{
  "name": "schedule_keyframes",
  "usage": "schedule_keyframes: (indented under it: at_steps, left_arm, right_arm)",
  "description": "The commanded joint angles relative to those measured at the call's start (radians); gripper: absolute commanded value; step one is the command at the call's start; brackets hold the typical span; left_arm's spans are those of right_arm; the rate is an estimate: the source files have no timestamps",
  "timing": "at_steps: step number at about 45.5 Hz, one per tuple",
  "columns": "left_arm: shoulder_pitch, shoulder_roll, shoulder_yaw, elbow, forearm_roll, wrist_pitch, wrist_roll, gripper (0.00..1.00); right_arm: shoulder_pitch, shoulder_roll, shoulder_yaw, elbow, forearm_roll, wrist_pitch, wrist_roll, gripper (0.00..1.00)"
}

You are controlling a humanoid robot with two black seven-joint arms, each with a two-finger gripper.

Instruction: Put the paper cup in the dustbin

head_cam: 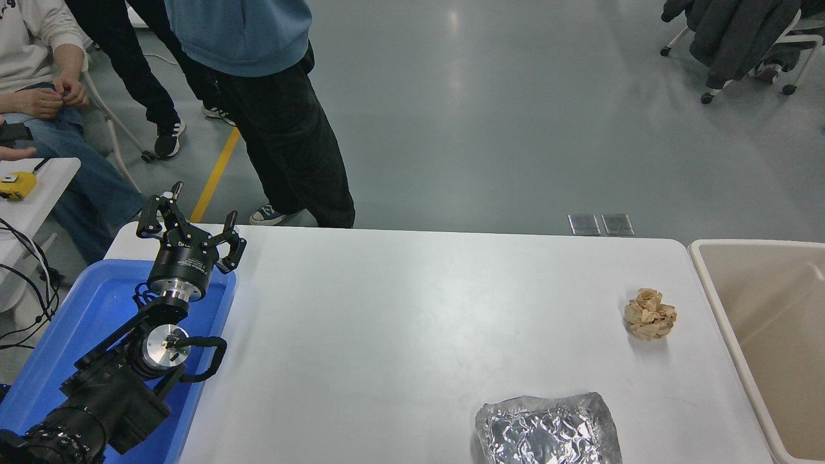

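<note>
The beige dustbin stands against the table's right edge, with only part of its inside in view. The paper cup does not show anywhere; the visible part of the bin's inside is bare. My left gripper is parked at the lower left, above the far end of the blue tray, open and empty. My right arm is out of view.
A crumpled tan paper ball lies near the table's right side. A crinkled silver foil sheet lies at the front edge. A blue tray sits under my left arm. People stand and sit at the far left.
</note>
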Motion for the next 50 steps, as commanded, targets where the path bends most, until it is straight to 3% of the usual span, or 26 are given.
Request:
schedule_keyframes:
  at_steps: [1,8,15,26,37,50]
  left_arm:
    - [0.001,0.000,0.000,0.000,0.000,0.000,0.000,1.00]
    - [0.000,-0.001,0.000,0.000,0.000,0.000,0.000,1.00]
    - [0.001,0.000,0.000,0.000,0.000,0.000,0.000,1.00]
    - [0.001,0.000,0.000,0.000,0.000,0.000,0.000,1.00]
    - [0.001,0.000,0.000,0.000,0.000,0.000,0.000,1.00]
    - [0.001,0.000,0.000,0.000,0.000,0.000,0.000,1.00]
  right_arm:
    - [0.064,0.012,-0.011,-0.016,0.003,0.000,0.002,1.00]
    - [0.116,0.034,-0.013,0.028,-0.011,0.034,0.000,1.00]
    - [0.147,-0.031,0.016,0.200,0.006,0.051,0.002,1.00]
    - [0.170,-0.103,0.358,0.455,-0.013,0.039,0.002,1.00]
    - [0.196,-0.080,0.459,0.607,-0.026,0.040,0.006,1.00]
    - [0.182,0.064,0.607,0.633,-0.272,0.028,0.106,1.00]
